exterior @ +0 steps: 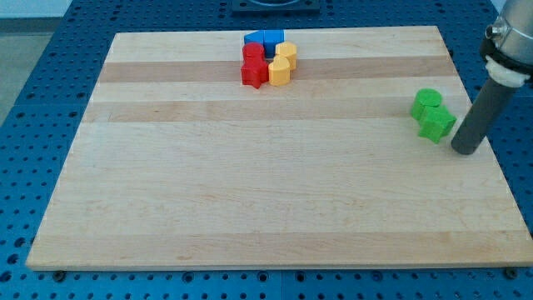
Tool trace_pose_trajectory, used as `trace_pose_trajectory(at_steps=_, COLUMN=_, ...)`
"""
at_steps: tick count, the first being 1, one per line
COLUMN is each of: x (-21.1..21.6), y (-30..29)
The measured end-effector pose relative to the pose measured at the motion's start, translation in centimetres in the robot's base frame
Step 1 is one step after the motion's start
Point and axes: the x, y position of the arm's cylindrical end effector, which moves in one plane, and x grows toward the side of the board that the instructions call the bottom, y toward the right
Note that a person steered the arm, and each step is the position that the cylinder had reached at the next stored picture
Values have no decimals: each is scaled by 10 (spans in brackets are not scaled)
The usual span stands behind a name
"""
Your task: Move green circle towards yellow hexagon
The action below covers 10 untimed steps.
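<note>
The green circle point(428, 101) lies near the board's right edge, touching a green star-like block point(436, 124) just below it. The yellow hexagon point(279, 72) sits in a tight cluster at the view's top centre, with a second yellow block point(286, 54) just below it. My tip point(466, 150) rests on the board just right of and slightly below the green star block, close to it, and right-below the green circle. The rod slants up to the view's right.
The cluster also holds two red blocks point(253, 72) point(252, 52) left of the yellow ones and two blue blocks point(271, 37) point(253, 39) at its top. The wooden board point(250, 200) lies on a blue perforated table point(33, 100); its right edge is close to the tip.
</note>
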Motion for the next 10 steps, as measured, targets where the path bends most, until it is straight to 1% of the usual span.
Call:
trace_pose_trajectory(at_steps=1, x=-17, y=-4)
trace_pose_trajectory(at_steps=2, x=-29, y=-21)
trace_pose_trajectory(at_steps=5, x=-98, y=-37)
trace_pose_trajectory(at_steps=6, x=-110, y=-51)
trace_pose_trajectory(at_steps=10, x=-118, y=-144)
